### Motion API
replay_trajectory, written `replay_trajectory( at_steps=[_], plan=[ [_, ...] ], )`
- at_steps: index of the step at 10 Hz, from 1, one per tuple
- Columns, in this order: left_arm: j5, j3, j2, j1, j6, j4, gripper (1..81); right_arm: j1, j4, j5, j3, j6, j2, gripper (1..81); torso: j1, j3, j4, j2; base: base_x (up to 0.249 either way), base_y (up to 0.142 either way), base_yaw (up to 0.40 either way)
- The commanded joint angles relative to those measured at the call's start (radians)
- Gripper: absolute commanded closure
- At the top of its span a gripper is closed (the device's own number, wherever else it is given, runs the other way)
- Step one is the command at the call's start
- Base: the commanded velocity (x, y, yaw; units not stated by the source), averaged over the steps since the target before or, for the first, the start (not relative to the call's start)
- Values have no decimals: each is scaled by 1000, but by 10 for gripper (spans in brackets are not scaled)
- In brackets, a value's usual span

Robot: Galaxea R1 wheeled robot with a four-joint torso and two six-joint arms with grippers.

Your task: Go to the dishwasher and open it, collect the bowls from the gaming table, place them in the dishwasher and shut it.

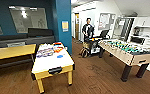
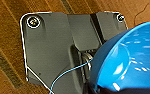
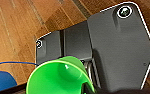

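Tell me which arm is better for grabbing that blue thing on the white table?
Left, probably: the gaming table with the blue thing stands to the robot's left. But the left gripper carries a blue bowl and the right gripper a green bowl, so neither looks free.

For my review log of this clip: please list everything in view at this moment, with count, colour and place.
gaming table: one, white top, yellow sides, left of centre
colourful items: several, on the gaming table's far half
blue item: one, on the white top, too small to identify
foosball table: one, green field, right
yellow-topped table: one, far left
person: one, dark top, in the background
blue bowl: one, close to the left wrist camera, above wood floor
green bowl: one, close to the right wrist camera
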Motion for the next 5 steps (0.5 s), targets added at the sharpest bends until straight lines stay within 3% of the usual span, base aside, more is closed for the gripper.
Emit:
replay_trajectory(
  at_steps=[1,5],
  plan=[
    [16,4,3,-37,6,10,811,41,-17,-37,-18,0,11,811,1,0,0,0,0,0,-277],
    [16,4,1,-37,8,8,811,41,-12,-37,-32,1,15,811,1,0,0,0,0,0,-277]
  ],
)
